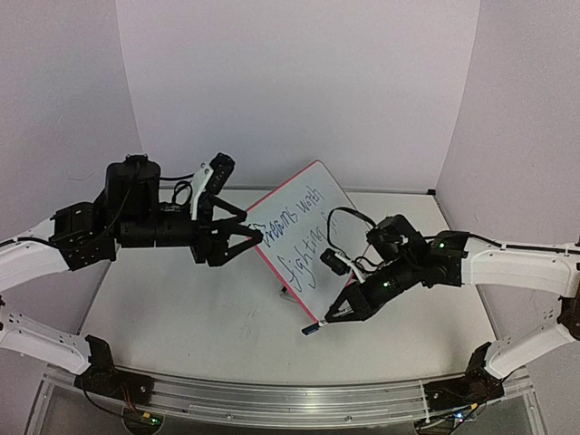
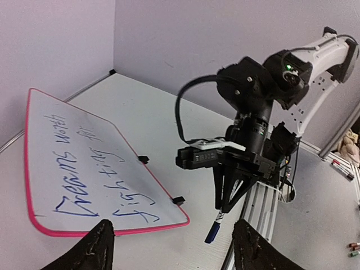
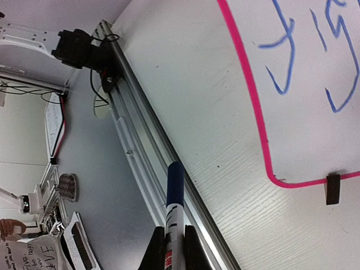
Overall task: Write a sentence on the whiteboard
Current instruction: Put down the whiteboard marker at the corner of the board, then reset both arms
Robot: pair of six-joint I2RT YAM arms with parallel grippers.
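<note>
The left gripper (image 1: pixel 254 227) stands released, its jaws spread wide with nothing between them, the tips just beside the left rim of the whiteboard (image 1: pixel 304 231). The right gripper (image 1: pixel 331 315) is clenched on a marker (image 3: pixel 174 197), a white barrel with a blue end pointing down and forward, held low off the board's near corner and apart from it. The whiteboard sits tilted near the middle of the table (image 1: pixel 181 308), between the two arms, propped on two small black clip feet (image 2: pixel 143 159). Its pink-red rim frames blue handwriting in two lines that reads roughly "Dreams worth fighting". The table is white with a faint grain, and an aluminium rail (image 1: pixel 272 403) runs along its near edge. Plain pale walls (image 1: pixel 299 82) close in the back and both sides.
</note>
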